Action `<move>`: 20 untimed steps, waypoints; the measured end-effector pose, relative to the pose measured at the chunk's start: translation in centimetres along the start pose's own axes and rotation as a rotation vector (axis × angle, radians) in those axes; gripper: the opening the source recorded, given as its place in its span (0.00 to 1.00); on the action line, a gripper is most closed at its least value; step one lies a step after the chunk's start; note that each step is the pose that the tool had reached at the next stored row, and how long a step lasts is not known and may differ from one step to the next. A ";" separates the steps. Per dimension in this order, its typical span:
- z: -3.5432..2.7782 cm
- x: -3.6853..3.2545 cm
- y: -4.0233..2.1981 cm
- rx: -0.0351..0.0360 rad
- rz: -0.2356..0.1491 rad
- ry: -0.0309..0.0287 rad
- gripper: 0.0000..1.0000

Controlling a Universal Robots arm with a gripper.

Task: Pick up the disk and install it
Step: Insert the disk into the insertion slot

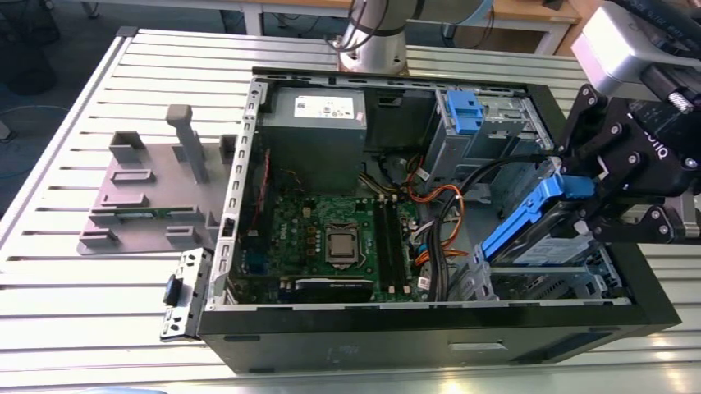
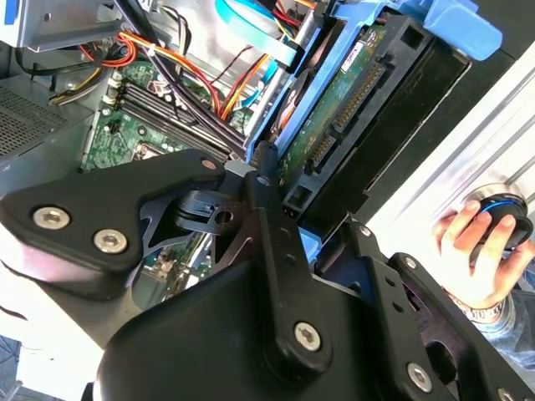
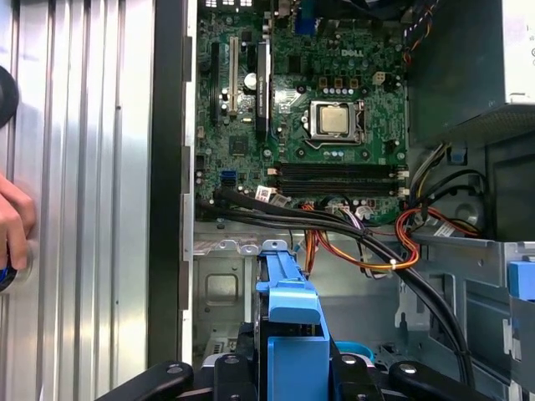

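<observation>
Ribbed metal tabletop (image 1: 66, 304) carries an open computer case (image 1: 438, 336) in the exterior view, where the gripper (image 1: 613, 185) has its fingers clamped on the disk (image 1: 537, 226), held tilted over the drive cage (image 1: 537, 283) just below them. In the second wrist view the disk (image 2: 351, 100) shows its bare circuit board and connector between the fingers (image 2: 263, 188), so it looks rigid, fairly heavy and shock-sensitive. In the first wrist view its blue bracket (image 3: 288, 317) juts from between the fingers, likely the safest part to grip.
</observation>
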State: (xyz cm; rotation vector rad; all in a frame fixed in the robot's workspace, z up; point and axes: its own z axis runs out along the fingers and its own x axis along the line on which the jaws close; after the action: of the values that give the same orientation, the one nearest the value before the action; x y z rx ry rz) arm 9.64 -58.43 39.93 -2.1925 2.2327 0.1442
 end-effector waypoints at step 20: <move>0.70 0.05 -0.04 0.0000 0.000 0.0000 0.37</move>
State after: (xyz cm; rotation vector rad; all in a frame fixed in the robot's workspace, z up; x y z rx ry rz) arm 9.64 -58.43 39.23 -2.1926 2.2327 0.1441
